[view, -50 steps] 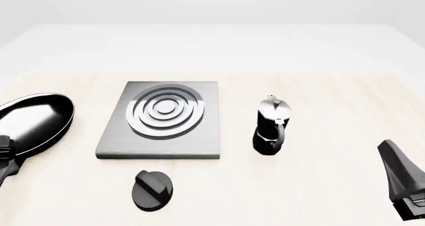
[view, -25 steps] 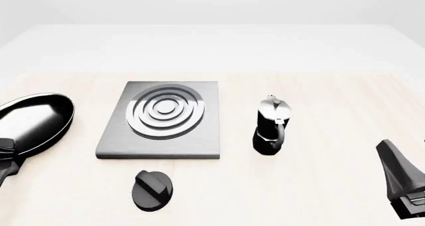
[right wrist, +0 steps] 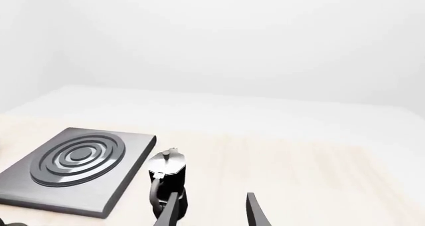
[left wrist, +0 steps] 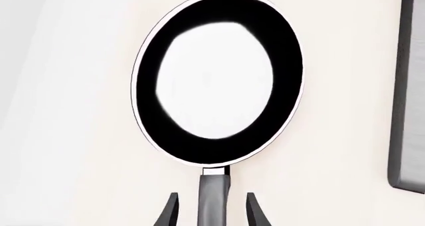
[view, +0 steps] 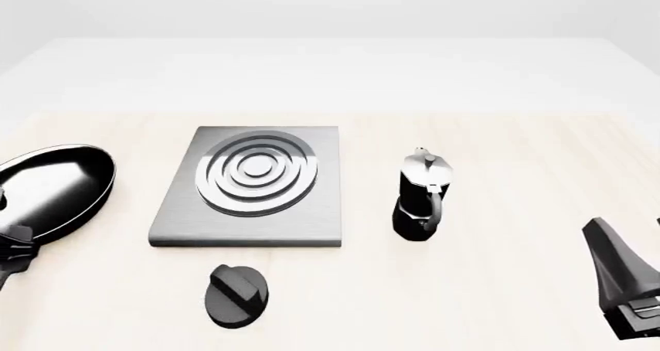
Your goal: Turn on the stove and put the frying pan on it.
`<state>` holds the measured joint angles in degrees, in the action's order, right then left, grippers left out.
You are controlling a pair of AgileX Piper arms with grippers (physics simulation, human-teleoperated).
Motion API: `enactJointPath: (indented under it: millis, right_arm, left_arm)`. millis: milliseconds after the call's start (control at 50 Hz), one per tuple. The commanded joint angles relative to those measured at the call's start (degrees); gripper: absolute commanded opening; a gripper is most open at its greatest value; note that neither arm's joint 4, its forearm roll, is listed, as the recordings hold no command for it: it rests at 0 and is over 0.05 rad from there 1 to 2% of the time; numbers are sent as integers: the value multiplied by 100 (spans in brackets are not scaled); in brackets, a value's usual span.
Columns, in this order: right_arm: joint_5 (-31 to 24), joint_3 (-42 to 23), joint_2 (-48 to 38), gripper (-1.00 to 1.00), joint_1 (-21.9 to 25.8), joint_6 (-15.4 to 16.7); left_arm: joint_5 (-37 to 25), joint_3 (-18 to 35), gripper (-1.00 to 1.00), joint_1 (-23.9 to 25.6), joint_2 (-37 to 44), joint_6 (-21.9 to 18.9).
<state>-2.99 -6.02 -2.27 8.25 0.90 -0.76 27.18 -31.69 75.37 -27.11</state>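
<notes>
Two open claws: left claw (left wrist: 209, 213) straddles the frying pan (view: 49, 189) handle at the table's left edge, right claw (right wrist: 211, 212) hovers

- The stove (view: 250, 187) lies flat on the table (view: 495, 289), left of the middle.
- Its knob (view: 237, 293) sits apart from it on the table, just near of the stove's near edge.
- The frying pan (view: 52, 189) rests on the table at the far left, beside the stove without touching it; its handle (left wrist: 213, 198) runs toward the near side.
- My left gripper (left wrist: 211, 211) is at the near left edge, one finger on each side of that handle.
- The moka pot (view: 422, 195) stands upright to the right of the stove, apart from it.
- My right gripper (right wrist: 211, 211) is at the near right, well apart from the moka pot.
</notes>
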Motion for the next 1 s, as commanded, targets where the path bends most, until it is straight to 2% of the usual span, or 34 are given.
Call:
enactJointPath:
  millis: [20,320,1000]
  right_arm:
    - [10,13,-9,100,-2,4]
    - [39,47,-28,100,-50,22]
    - [44,-12,-85,100,-13,37]
  left_arm:
    - [621,-20,100,-130,724,-148]
    - [1105,-198,100,-100,1172,-191]
    - [1477,-333,100,-275,1511,-311]
